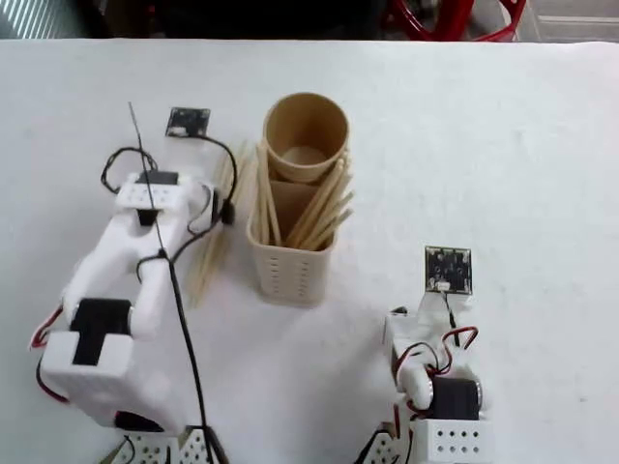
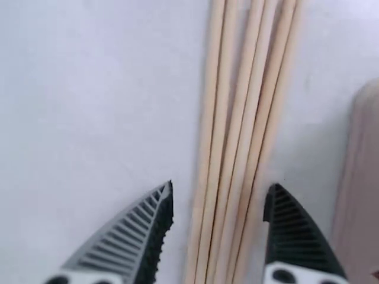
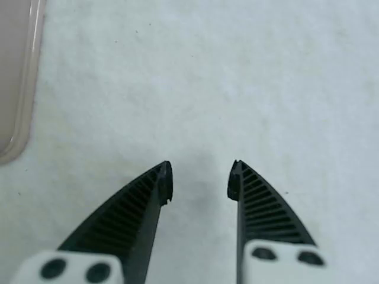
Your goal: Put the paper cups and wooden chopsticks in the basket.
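Observation:
A beige basket (image 1: 288,259) stands mid-table with a paper cup (image 1: 307,135) in its far end and several wooden chopsticks (image 1: 324,208) leaning inside it. More chopsticks (image 1: 215,237) lie on the table along the basket's left side. My left gripper (image 2: 219,198) is open just above them, with the bundle of chopsticks (image 2: 237,136) lying between its fingers and the basket wall (image 2: 361,195) close beside. The left arm (image 1: 135,251) stretches from the near left. My right gripper (image 3: 200,177) is open over bare table, nothing between its fingers.
The right arm (image 1: 430,358) sits folded at the near right, apart from the basket, whose rim (image 3: 18,77) edges the right wrist view. Black cables (image 1: 184,329) trail along the left arm. The table is white cloth.

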`<action>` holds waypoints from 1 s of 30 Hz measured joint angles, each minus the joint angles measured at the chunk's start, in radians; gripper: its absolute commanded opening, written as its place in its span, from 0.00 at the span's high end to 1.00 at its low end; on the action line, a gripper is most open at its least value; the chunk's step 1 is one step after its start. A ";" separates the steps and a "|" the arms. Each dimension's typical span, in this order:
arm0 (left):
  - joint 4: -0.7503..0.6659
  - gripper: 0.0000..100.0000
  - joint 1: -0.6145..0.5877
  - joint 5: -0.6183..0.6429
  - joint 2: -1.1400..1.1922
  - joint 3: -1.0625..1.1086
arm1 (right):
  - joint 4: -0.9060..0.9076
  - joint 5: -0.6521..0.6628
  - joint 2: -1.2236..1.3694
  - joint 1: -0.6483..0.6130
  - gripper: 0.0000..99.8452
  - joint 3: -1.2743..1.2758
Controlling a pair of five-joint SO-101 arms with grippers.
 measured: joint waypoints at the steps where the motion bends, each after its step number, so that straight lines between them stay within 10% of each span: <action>1: 0.000 0.79 -0.002 0.000 -0.020 0.000 | 0.000 0.000 0.000 0.000 0.84 0.000; 18: -0.170 0.88 0.005 -0.086 0.032 0.049 | 0.000 0.000 0.000 0.000 0.84 0.000; 30: 0.078 0.88 0.003 -0.084 0.253 -0.247 | 0.000 0.000 0.000 0.000 0.84 0.000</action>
